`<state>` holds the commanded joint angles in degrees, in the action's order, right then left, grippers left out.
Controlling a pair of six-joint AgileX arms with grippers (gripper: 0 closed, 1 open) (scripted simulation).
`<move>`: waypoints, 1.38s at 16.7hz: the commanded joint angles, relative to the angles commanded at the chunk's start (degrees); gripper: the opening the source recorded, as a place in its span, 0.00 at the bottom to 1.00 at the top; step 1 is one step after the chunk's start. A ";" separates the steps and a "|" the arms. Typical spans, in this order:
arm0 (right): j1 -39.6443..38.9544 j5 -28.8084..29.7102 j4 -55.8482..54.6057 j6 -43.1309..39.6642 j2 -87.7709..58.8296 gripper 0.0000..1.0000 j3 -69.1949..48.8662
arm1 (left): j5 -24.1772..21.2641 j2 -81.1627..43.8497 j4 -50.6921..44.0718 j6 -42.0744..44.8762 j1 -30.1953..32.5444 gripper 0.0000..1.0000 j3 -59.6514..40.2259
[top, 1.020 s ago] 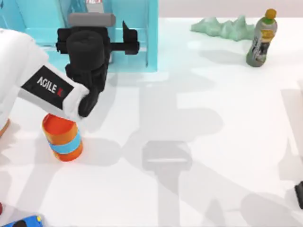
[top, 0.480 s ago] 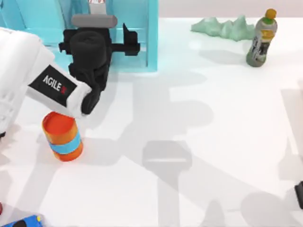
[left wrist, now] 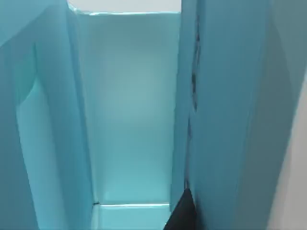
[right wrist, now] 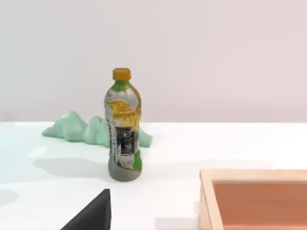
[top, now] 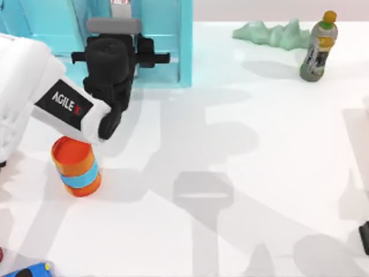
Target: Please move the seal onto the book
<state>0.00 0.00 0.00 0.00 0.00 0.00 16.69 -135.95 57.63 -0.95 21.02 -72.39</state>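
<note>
My left gripper (top: 115,55) hangs over the light-blue open shelf unit (top: 167,40) at the table's back left. The left wrist view looks into a shelf compartment (left wrist: 129,110) with bare light-blue walls and floor. A small red-and-white thing (top: 119,2) shows at the picture's top edge just past the gripper, and I cannot tell what it is. The seal and the book are out of view. My right gripper (top: 364,238) is parked at the table's front right edge.
An orange can with a blue band (top: 76,167) stands right under my left arm. A drink bottle (top: 318,46) and a green ridged shape (top: 271,33) sit at the back right. A wooden box (right wrist: 254,199) lies near the right gripper. A blue object (top: 26,270) lies front left.
My left gripper has shifted slightly farther over the shelf and its wrist has turned a little. The right arm has stayed still.
</note>
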 joint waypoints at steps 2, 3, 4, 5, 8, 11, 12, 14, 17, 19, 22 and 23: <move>0.00 0.00 0.00 0.00 0.00 1.00 0.00 | 0.00 0.00 0.00 0.00 0.00 0.10 0.00; 0.00 0.00 0.00 0.00 0.00 1.00 0.00 | 0.00 0.00 0.00 0.00 0.00 0.02 0.00; 0.00 0.00 0.00 0.00 0.00 1.00 0.00 | 0.00 0.00 0.00 0.00 0.00 0.00 0.00; 0.00 0.00 0.00 0.00 0.00 1.00 0.00 | 0.00 0.00 0.00 0.00 0.00 0.00 0.00; 0.00 0.00 0.00 0.00 0.00 1.00 0.00 | 0.00 0.00 0.00 0.00 0.00 0.00 0.00; 0.00 0.00 0.00 0.00 0.00 1.00 0.00 | 0.00 0.00 0.00 0.00 0.00 0.00 0.00; 0.00 0.00 0.00 0.00 0.00 1.00 0.00 | -0.01 0.11 -0.02 0.05 0.28 0.00 0.02; 0.00 0.00 0.00 0.00 0.00 1.00 0.00 | 0.09 0.87 -0.61 0.00 0.46 0.00 0.37; 0.00 0.00 0.00 0.00 0.00 1.00 0.00 | 0.86 6.41 -4.55 -0.27 2.00 0.00 3.17; 0.00 0.00 0.00 0.00 0.00 1.00 0.00 | 1.85 12.54 -8.56 -0.56 3.72 0.00 6.29; 0.00 0.00 0.00 0.00 0.00 1.00 0.00 | 4.10 24.05 -15.60 -1.12 6.73 0.00 11.84; 0.00 0.00 0.00 0.00 0.00 1.00 0.00 | 5.05 28.26 -18.01 -1.31 7.75 0.00 13.72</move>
<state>0.00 0.00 0.00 0.00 0.00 0.00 21.74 -107.69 39.62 -2.26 28.77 -58.66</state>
